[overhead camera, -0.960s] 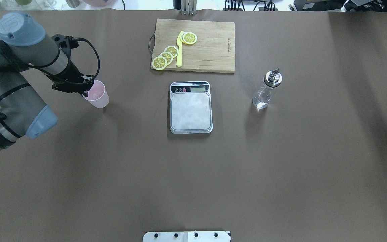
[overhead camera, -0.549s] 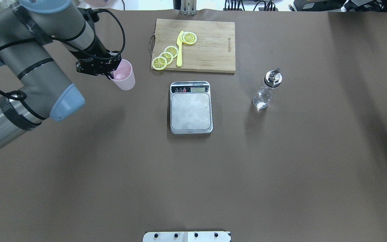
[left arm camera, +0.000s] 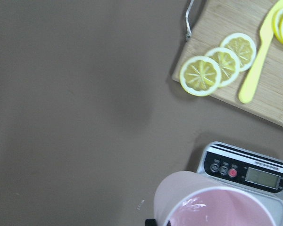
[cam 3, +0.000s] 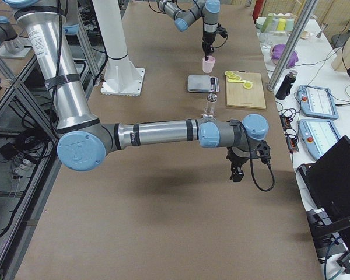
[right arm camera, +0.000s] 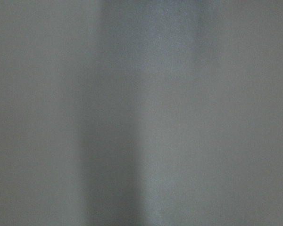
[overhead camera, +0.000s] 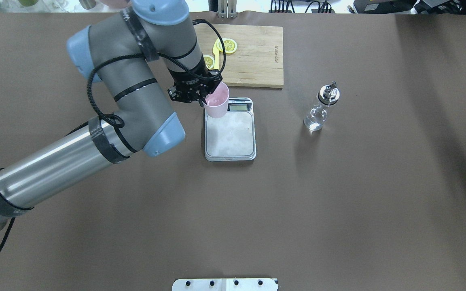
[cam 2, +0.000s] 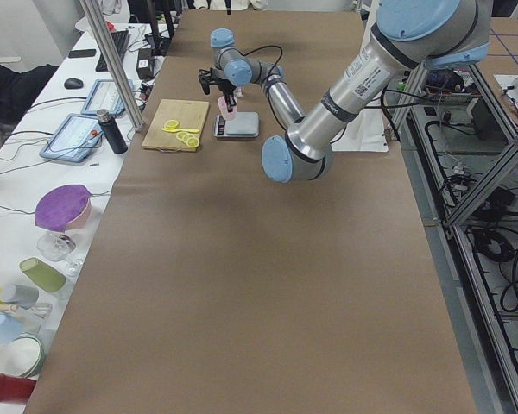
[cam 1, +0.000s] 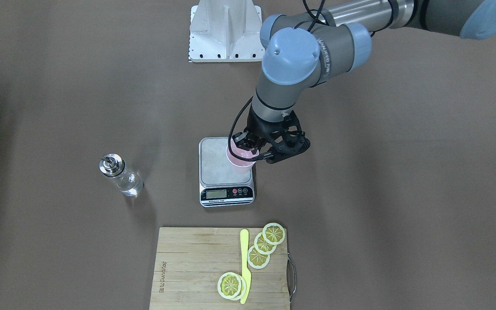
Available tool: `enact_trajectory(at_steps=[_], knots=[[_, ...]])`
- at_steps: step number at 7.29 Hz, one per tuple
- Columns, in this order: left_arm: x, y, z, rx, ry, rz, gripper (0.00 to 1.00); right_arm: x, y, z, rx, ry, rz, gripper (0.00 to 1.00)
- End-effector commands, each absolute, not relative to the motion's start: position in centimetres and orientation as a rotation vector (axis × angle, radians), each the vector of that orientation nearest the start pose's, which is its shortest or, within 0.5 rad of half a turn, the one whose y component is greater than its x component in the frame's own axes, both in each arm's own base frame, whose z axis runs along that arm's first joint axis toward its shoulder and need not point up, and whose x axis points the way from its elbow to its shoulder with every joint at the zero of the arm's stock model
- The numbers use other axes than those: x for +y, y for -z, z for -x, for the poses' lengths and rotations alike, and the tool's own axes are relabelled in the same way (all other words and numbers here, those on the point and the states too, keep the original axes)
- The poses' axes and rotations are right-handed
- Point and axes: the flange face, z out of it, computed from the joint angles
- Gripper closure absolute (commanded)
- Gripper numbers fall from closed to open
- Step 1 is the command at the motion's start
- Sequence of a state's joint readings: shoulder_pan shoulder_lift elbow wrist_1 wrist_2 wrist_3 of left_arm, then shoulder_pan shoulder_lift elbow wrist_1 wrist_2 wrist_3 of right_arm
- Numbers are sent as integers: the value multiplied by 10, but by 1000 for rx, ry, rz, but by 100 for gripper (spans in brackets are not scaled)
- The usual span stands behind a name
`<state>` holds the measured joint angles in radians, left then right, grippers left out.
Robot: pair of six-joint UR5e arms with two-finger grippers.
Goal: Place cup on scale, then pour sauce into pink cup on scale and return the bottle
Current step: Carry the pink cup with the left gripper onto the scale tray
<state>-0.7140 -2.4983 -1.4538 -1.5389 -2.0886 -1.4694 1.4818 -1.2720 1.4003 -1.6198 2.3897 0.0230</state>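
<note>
Step in hand: placing the cup on the scale. In the overhead view the left gripper (overhead camera: 205, 100) is reaching in from the left of the frame and is pinching the pink cup (overhead camera: 217, 106) by its rim, jaws narrowed onto the paper wall, on the side of the rim facing the frame's left. The cup is hanging mouth-up and roughly upright over the upper left corner of the scale (overhead camera: 229, 137), overlapping the edge of the black display panel. The exterior right view is showing a gap between the cup's base and the steel platform, so the cup is judged to be in the air and not yet set down. The platform itself is bare.

The bottle (overhead camera: 321, 109) is standing upright on the table (overhead camera: 338, 202) right of centre, well apart from the scale, with the clear sauce (overhead camera: 314, 121) sitting low in the glass. The cutting board (overhead camera: 257, 56) with lemon slices (cam 1: 265, 247) is lying at the upper centre, just beyond the scale.

The right gripper (cam 3: 236, 172) is showing only in the exterior right view, hanging low over bare table far from the bottle; whether its jaws are wide or narrow cannot be told.

Next move, as a judgement: the cup is calling for a short shift toward the platform's middle, clear of the display, then a straight descent until its base is resting flat, and only then a release of the rim. The pour is not yet begun.
</note>
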Motion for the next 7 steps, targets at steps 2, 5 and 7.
enact_trajectory(at_steps=[2, 5, 7], knots=[[-530, -133, -553, 863, 338, 162, 100, -622, -578, -5, -823, 95, -29, 0], [-521, -133, -561, 860, 335, 174, 100, -622, -578, -5, -822, 95, -29, 0], [-522, -131, -559, 896, 335, 162, 4, -627, -571, -4, -819, 99, -38, 0]])
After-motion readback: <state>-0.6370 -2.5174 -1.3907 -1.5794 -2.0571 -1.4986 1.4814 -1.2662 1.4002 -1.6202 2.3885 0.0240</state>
